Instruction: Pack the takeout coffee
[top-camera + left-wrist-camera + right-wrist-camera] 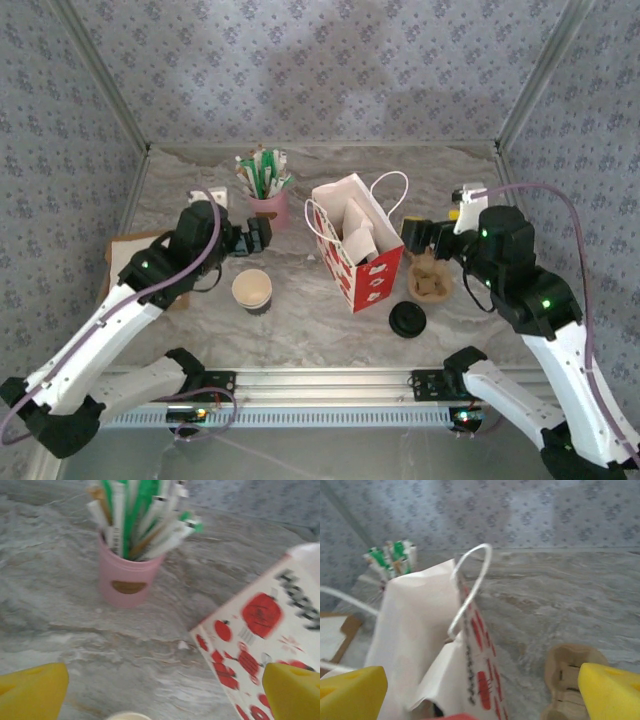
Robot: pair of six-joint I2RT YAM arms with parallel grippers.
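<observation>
**Left jaws:** spread wide, nothing between them. Yellow fingertips (pixel 31 691) sit at the two lower corners of the left wrist view. From above, the jaws hang over the counter (pixel 310 325), just far of the takeout coffee cup (pixel 252 290) and apart from it. They point right, toward the bag (pixel 362 262).

**Right jaws:** also spread wide, gripping nothing. Yellow fingertips (pixel 609 690) sit low at each side of the right wrist view. From above, they hover just right of the bag's top edge, aimed left at it. Contact with the bag: cannot tell.

**Takeout coffee cup:** upright on the counter, mouth open and cream-white inside, dark wall. It stands left of the bag and near of the pink cup of sticks (pixel 268 205). It is not in the bag. A pale rim (pixel 127 715) at the bottom edge of the left wrist view looks like the same cup.

**Bag:** red and white paper, upright at mid-counter, mouth open, white loop handle (pixel 470 585) raised. White paper items show inside.

**Around it:**
- A black round lid (pixel 408 320) lies flat, near and right of the bag.
- A brown cardboard holder (pixel 431 281) sits right of the bag, under the right arm.
- The pink cup stands far-left of the bag, holding green and white sticks.
- A flat board (pixel 125 250) lies at the left edge.
</observation>
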